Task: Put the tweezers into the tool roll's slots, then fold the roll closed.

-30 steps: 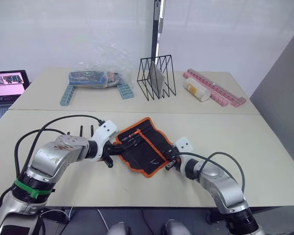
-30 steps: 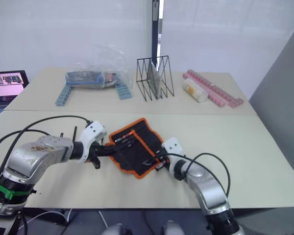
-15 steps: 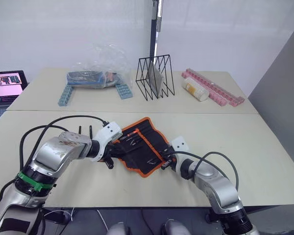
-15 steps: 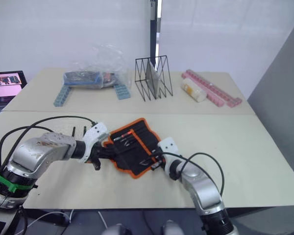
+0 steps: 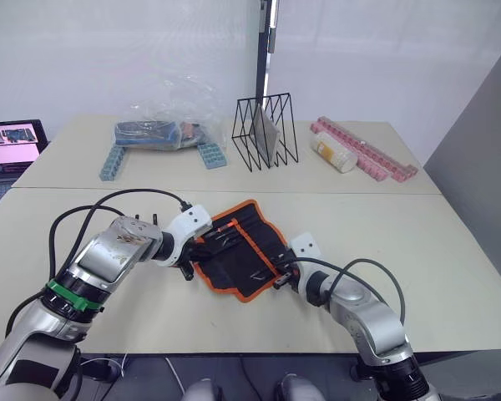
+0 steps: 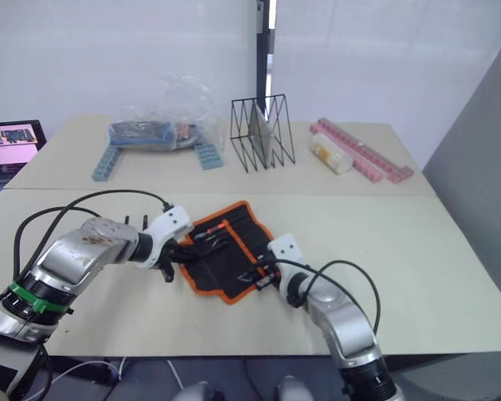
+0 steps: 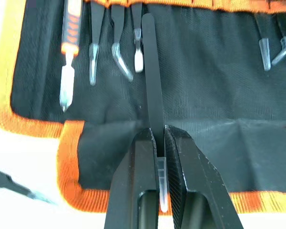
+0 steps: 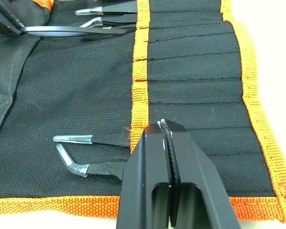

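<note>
Tool roll spread open on the near counter, orange edging all round, orange inner stripe across the middle, set at a slant between the two arms. Left end effector at the roll's left edge, fingers clamped on one slim black pair of tweezers, its far end reaching up to the orange stripe beside the filled slots, its capped tip lying between the fingers over the roll's lower flap. Beside it, three more tweezers' clear-capped tips poking out from under the stripe, and an orange-and-silver tool lying next to them near the roll's side edge. Two further capped tips at the far end of the same row. One more thin dark pointed item on the bare counter just off the roll's corner; too blurred to tell what kind. Right end effector at the roll's right edge, fingers pressed together, tips resting on the black fabric right beside the orange stripe; whether fabric is pinched between them, cannot tell. Row of slots running along the band by that end effector. On the far counter, well apart: a black wire rack, a clear plastic bag over blue toothed bars, pink bars, a small jar on its side, and a laptop at the left edge.
</note>
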`<action>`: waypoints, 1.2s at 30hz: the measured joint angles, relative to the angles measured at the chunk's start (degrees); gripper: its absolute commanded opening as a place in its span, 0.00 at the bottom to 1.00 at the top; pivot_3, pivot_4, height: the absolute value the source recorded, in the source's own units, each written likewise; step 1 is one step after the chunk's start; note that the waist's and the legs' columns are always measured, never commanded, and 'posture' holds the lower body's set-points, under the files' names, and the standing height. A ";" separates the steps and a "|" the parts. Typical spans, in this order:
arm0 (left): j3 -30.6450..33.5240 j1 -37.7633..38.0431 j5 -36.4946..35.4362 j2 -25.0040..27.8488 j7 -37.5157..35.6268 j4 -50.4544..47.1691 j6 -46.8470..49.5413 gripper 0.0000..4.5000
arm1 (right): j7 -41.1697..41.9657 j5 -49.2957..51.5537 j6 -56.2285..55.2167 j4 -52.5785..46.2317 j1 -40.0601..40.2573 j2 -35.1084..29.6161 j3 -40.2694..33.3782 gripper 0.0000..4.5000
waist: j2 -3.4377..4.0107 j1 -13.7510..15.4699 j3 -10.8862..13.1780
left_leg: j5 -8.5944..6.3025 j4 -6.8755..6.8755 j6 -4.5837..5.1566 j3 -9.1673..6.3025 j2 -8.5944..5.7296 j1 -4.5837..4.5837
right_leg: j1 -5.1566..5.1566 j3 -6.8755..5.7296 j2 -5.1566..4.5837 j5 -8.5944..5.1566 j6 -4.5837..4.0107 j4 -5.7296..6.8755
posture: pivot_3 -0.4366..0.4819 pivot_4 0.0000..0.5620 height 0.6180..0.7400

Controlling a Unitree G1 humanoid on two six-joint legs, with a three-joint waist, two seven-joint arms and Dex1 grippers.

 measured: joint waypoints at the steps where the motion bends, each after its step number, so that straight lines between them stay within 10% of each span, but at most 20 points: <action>1: -0.11 -0.24 0.16 -0.24 -0.27 0.00 -0.09 0.00 | -0.09 0.00 0.04 -0.19 0.16 0.09 0.05 0.00 | 0.00 -0.01 0.00 | 0.00 0.00 0.00 0.00 0.00 -0.01 | -0.01 0.00 0.00 0.00 0.00 0.00 | 0.48 0.27 0.97; 36: -5.29 -8.44 8.68 1.96 -13.83 4.02 -3.75 0.00 | -2.12 0.01 1.10 -1.50 0.91 1.29 0.08 0.00 | -0.01 0.02 0.01 | 0.00 0.00 0.01 -0.01 -0.01 -0.15 | -0.11 0.01 0.07 -0.01 0.02 -0.04 | 0.48 0.27 0.97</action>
